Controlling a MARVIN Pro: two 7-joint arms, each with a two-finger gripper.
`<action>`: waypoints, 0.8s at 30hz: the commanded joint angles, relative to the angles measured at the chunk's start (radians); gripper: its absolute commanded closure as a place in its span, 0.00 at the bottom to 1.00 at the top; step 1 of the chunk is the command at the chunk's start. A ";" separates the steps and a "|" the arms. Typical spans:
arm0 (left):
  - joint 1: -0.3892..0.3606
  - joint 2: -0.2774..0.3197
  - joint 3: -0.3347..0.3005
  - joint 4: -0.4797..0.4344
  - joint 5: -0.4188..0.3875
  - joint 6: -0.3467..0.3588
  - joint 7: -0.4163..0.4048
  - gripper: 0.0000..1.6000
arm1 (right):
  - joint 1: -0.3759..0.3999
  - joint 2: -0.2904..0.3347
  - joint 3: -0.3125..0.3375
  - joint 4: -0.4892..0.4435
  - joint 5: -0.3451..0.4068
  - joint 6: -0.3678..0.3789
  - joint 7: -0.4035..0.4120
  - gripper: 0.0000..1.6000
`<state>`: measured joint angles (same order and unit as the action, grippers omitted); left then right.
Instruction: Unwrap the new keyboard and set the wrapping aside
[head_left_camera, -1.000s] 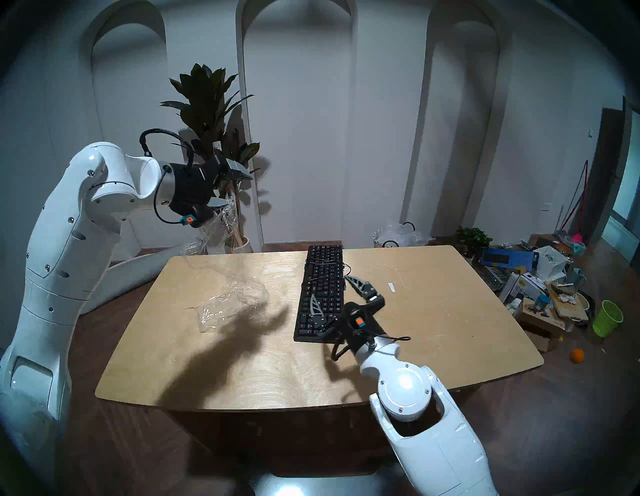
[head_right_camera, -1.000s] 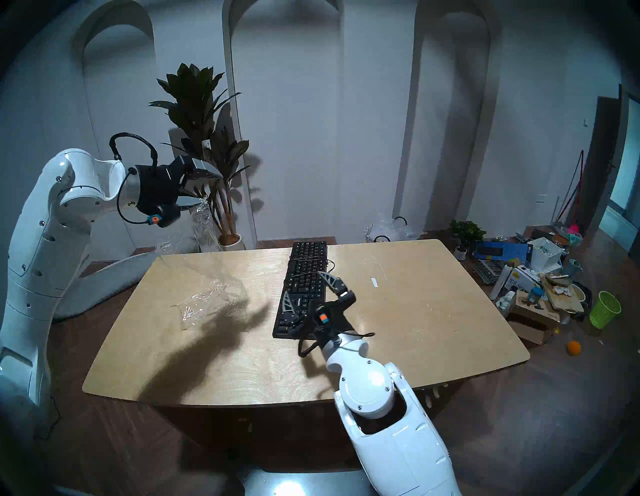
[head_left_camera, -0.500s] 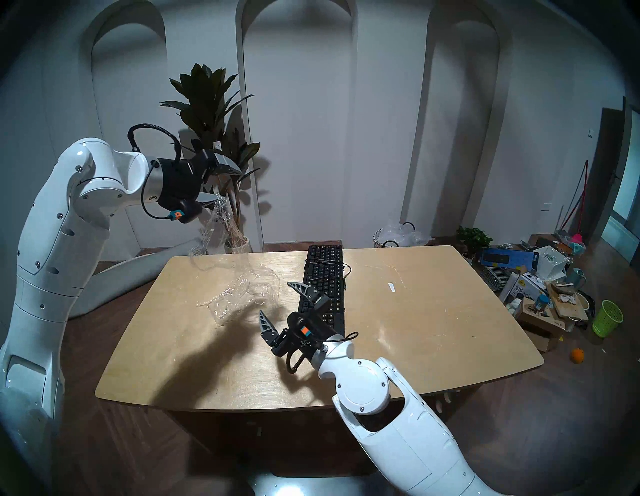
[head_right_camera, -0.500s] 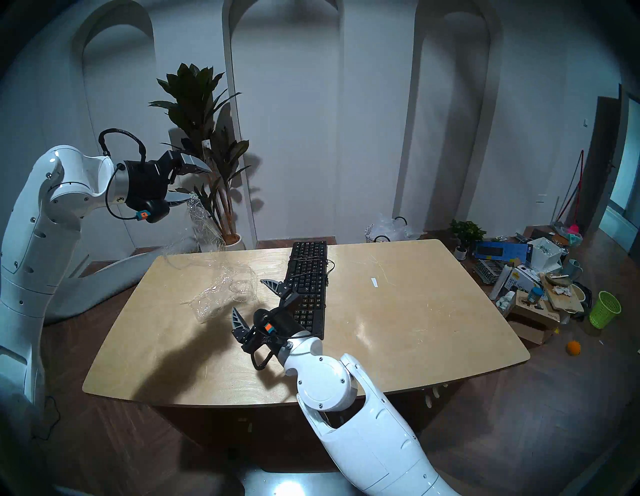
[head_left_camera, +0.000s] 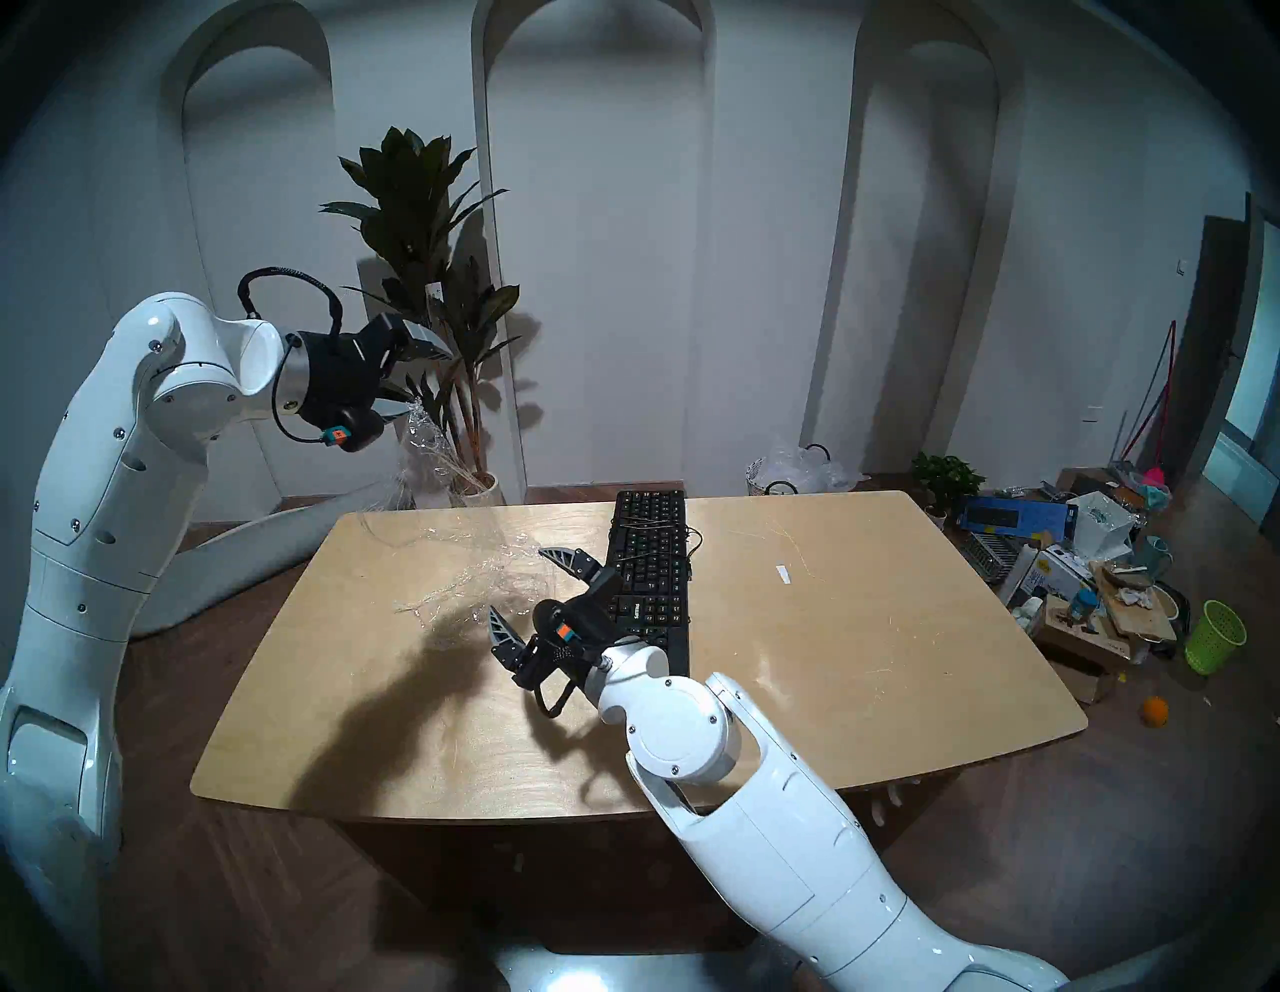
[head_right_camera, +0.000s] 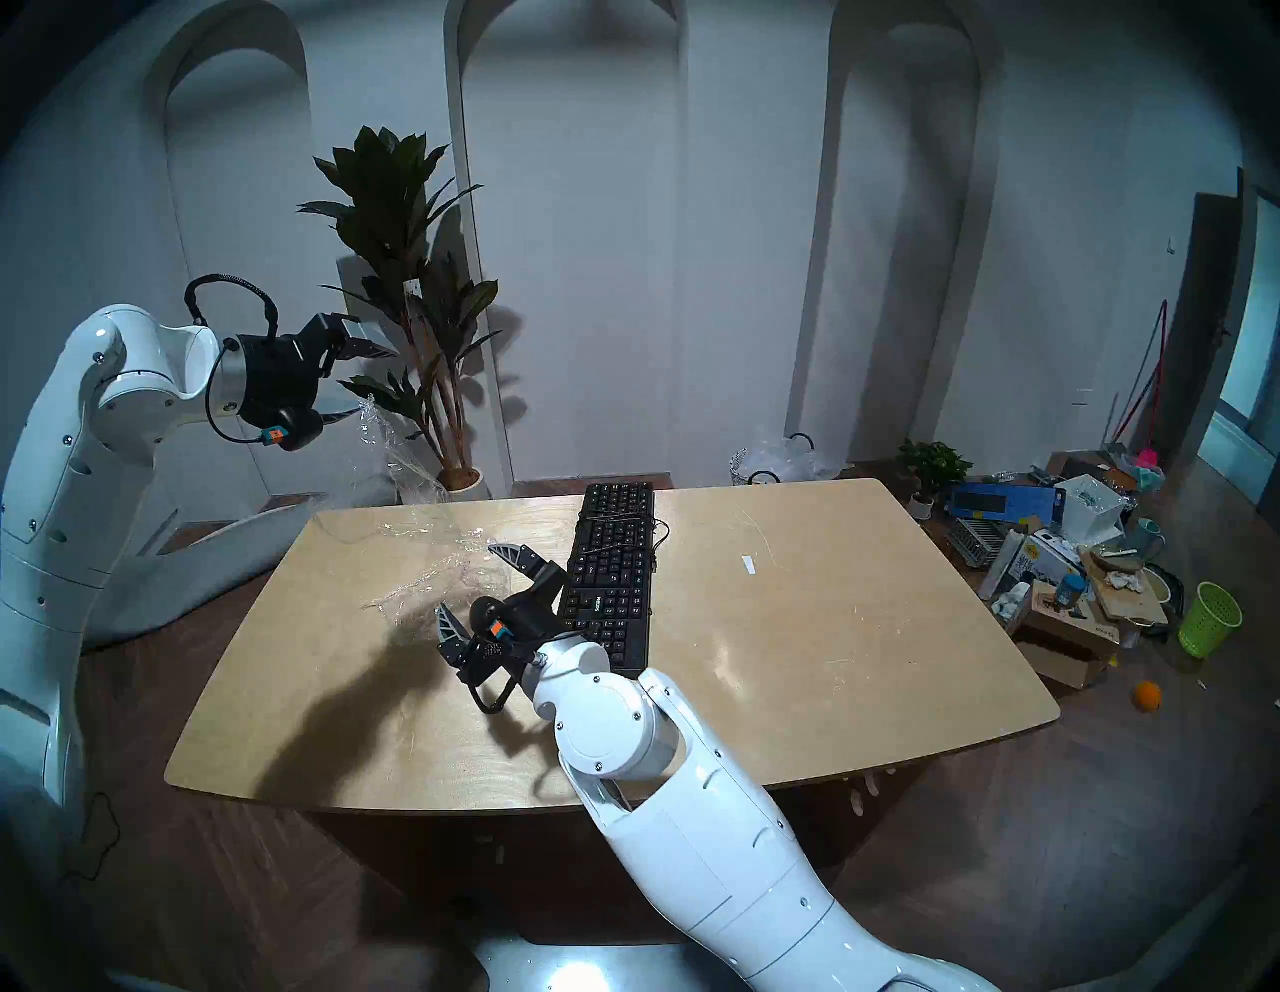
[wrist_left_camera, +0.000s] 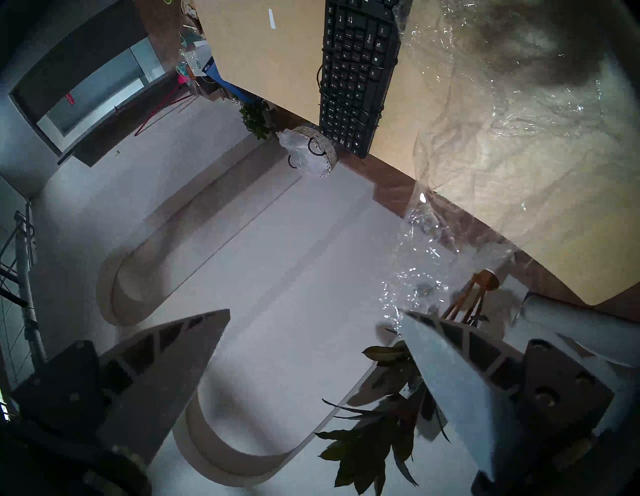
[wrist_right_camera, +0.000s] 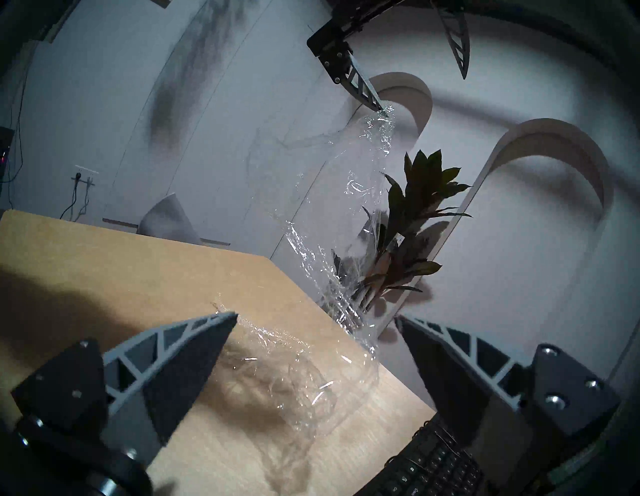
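Keyboard (head_left_camera: 650, 572) sits bare on the bench (head_left_camera: 866, 623). Left hand (head_left_camera: 415, 377) is spread, wrapping (head_left_camera: 478, 578) snagged on one fingertip. Right hand (head_left_camera: 526, 589), at the keyboard's 9 o'clock, is released.

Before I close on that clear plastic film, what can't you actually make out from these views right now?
- Left gripper: open in the left wrist view; the clear glossy plastic wrapping hangs from one fingertip, but how it stays attached is too small to tell.
- Long black keyboard: its near end is hidden by the right gripper in the head view.
- Where the wrapping's edges lie on the wooden table: see-through and shadowed.
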<state>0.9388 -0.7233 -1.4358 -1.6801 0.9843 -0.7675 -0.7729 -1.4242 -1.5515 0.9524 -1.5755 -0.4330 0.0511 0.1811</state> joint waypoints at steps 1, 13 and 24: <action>-0.012 0.007 -0.013 0.015 0.006 0.012 -0.004 0.00 | 0.109 -0.080 0.000 0.032 -0.010 0.021 -0.014 0.00; -0.014 0.017 -0.017 0.060 0.026 0.026 -0.009 0.00 | 0.205 -0.134 0.002 0.160 -0.046 0.077 -0.039 0.00; -0.020 0.028 -0.026 0.096 0.042 0.040 -0.012 0.00 | 0.290 -0.179 0.014 0.271 -0.072 0.122 -0.060 1.00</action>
<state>0.9421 -0.7083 -1.4396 -1.5874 1.0220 -0.7388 -0.7841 -1.2232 -1.6673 0.9601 -1.3360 -0.4956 0.1564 0.1380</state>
